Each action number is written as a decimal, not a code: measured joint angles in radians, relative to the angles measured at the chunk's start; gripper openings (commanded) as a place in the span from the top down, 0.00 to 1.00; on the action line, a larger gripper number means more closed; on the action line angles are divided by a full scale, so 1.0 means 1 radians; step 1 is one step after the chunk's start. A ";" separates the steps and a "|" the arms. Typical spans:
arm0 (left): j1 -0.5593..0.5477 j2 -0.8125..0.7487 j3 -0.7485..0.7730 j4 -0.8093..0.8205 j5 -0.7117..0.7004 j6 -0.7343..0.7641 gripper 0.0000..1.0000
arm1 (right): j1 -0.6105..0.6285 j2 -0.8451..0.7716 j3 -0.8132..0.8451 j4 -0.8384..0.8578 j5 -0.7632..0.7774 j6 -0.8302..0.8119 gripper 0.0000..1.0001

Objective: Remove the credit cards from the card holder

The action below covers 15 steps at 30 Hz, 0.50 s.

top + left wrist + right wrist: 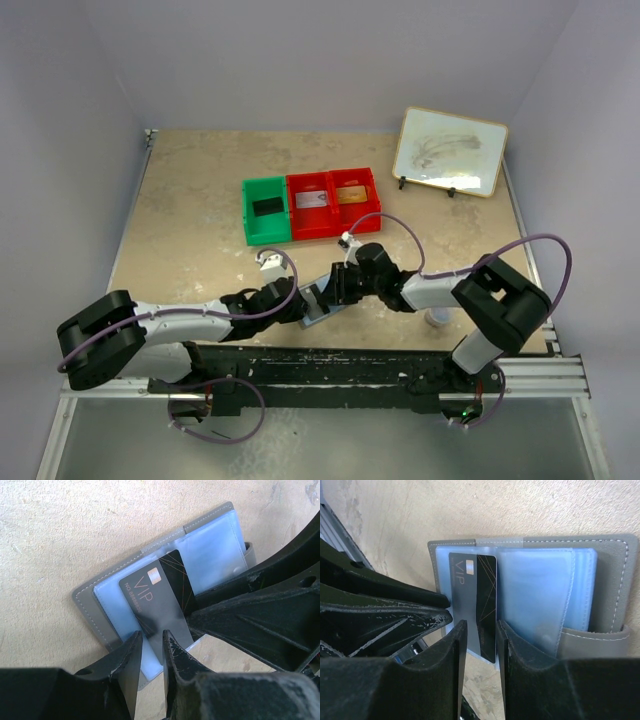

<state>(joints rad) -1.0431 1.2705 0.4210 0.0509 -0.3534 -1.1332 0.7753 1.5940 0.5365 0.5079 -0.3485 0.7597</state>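
Straddling VIP card (470,587): right hand (481,627)

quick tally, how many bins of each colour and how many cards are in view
green bin: 1
red bins: 2
cards lying in the bins: 3
card in the card holder: 1
total: 7
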 measured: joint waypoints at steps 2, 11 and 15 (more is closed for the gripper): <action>0.000 0.000 0.000 0.000 0.000 0.000 0.78 | -0.002 0.000 -0.009 0.015 -0.011 0.004 0.76; 0.000 0.000 0.000 -0.001 -0.001 0.000 0.78 | -0.010 0.024 -0.022 0.057 -0.037 0.023 0.90; 0.000 -0.005 0.000 -0.010 -0.003 0.000 0.71 | -0.011 0.024 -0.034 0.074 -0.036 0.036 0.98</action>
<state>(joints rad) -1.0431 1.2655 0.4210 0.0414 -0.3561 -1.1332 0.7647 1.6184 0.5026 0.5816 -0.3843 0.7956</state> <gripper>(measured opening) 0.221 0.071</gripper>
